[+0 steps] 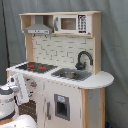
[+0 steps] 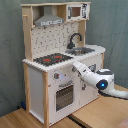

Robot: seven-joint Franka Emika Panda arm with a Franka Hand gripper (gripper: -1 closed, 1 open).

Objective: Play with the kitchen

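The kitchen is a white and pale-wood toy unit, shown in both exterior views. Its black-red hob lies beside the silver sink, which has a black faucet. Above are a grey hood and a small microwave. My gripper is at the front panel just under the hob's edge, close to the knobs and above the oven door.
My white arm reaches in from the second exterior view's right, over a wooden surface. A grey curtain hangs behind the kitchen. A dark panel is set in the cupboard front under the sink.
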